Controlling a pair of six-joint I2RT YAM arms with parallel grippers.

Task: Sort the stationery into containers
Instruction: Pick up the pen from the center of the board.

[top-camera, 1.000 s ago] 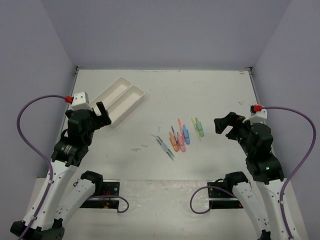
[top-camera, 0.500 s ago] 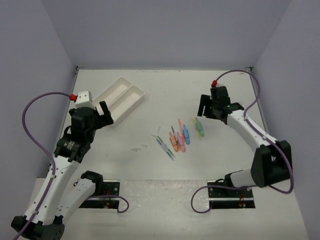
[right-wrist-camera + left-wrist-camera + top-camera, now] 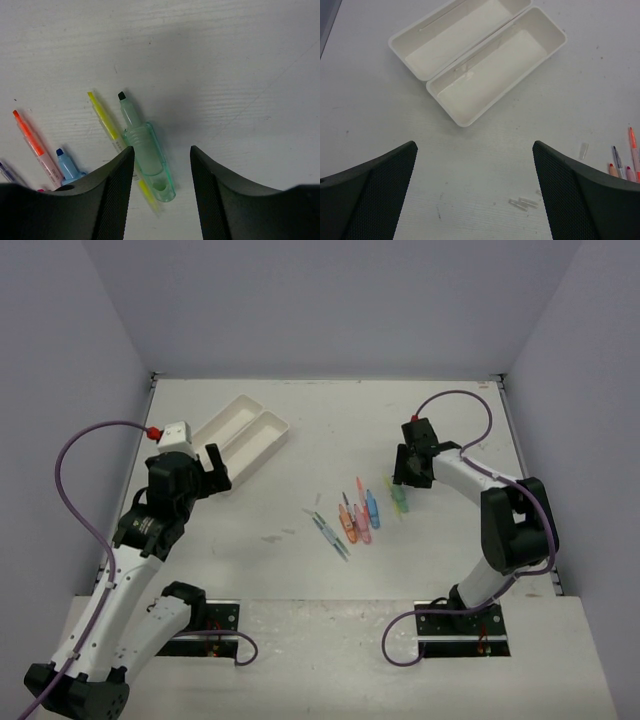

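My right gripper (image 3: 161,151) is low over the table and open, its jaws half-closed and straddling the tail of a green marker (image 3: 147,155) (image 3: 400,503). There is a gap between the marker and the right finger. A thin yellow marker (image 3: 106,121) lies beside the green one, partly under the left finger. An orange marker (image 3: 31,139) and a blue marker (image 3: 67,165) lie further left. The two white containers (image 3: 495,65) (image 3: 240,438) sit side by side at the back left. My left gripper (image 3: 474,145) (image 3: 210,468) hovers open just in front of them, holding nothing.
Orange, pink and blue markers (image 3: 360,520) and thin blue-grey pens (image 3: 330,533) lie in a cluster at mid-table. Small clear caps (image 3: 522,203) (image 3: 280,536) lie between the cluster and the containers. Grey walls close in the table on three sides.
The right arm has swung out from near its base to the markers and come down over the green one, its jaws narrowing. The left gripper has shifted slightly forward and stays open.
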